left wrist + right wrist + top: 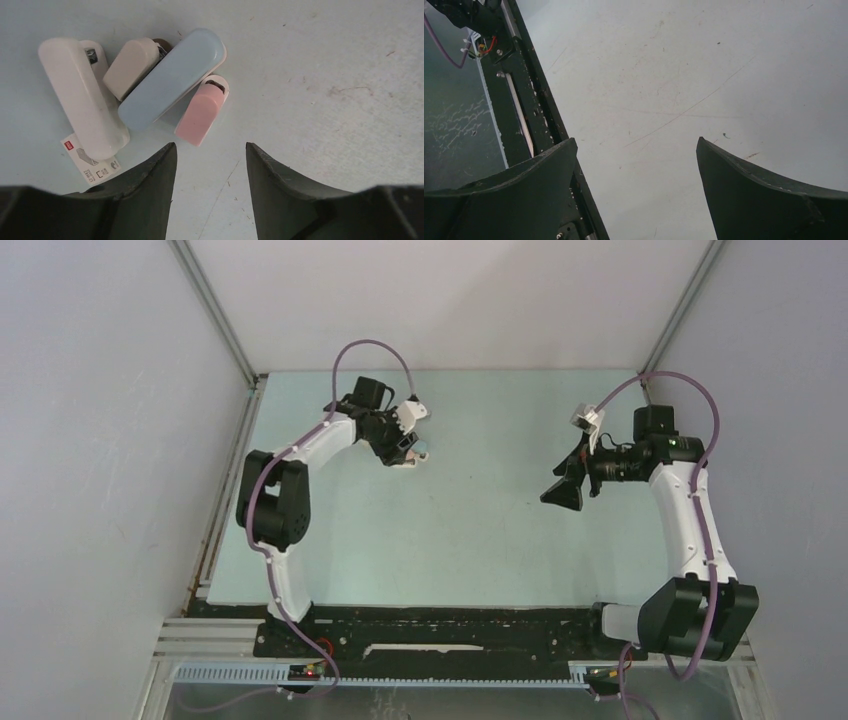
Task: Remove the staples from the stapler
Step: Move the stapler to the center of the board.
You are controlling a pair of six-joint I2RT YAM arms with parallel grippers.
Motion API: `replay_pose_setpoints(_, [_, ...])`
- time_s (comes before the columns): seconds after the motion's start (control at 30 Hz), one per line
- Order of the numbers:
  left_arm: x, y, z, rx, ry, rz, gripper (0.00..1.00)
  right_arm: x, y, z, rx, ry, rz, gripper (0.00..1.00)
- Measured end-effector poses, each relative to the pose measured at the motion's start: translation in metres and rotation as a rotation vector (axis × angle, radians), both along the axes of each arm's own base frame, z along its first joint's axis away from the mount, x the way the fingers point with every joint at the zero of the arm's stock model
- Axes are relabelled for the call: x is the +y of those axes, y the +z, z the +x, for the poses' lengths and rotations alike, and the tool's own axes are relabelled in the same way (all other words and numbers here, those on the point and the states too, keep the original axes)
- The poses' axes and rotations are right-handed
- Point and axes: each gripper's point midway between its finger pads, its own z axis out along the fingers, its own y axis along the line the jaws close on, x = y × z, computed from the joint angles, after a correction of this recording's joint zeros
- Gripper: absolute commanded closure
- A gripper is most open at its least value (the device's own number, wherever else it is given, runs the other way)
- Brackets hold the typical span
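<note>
No loose staples show; I judge they sit inside the cluster at ten o'clock in my left wrist view. The pink stapler [202, 116], smooth rounded plastic, lies nearest, just at twelve o'clock from my left gripper [210, 148], whose jaws stand partly spread and empty, lined up to straddle it. The glossy blue stapler [172, 77] overlaps its far end and the beige stapler [131, 66]; the white stapler [82, 95] lies at nine o'clock, on a printed paper box [90, 165]. My right gripper [636, 170] hangs wide and empty over the matte, scuffed table [684, 75].

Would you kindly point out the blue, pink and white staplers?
blue stapler [170, 77], left wrist view, middle of its top cover.
pink stapler [200, 116], left wrist view, its pink top.
white stapler [82, 95], left wrist view, middle of its body.
</note>
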Motion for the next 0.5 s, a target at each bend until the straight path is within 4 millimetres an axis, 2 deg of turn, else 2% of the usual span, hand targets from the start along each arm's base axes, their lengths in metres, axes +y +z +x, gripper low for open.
replay_pose_setpoints(0.3, [0.005,-0.036,0.000,0.023,-0.008,0.140,0.45,-0.008,0.001,0.005,0.025,-0.037,0.040,0.00])
replay_pose_setpoints(0.5, [0.010,-0.042,0.004,0.011,-0.004,0.189,0.46,-0.011,0.005,0.009,0.022,-0.051,0.055,0.00])
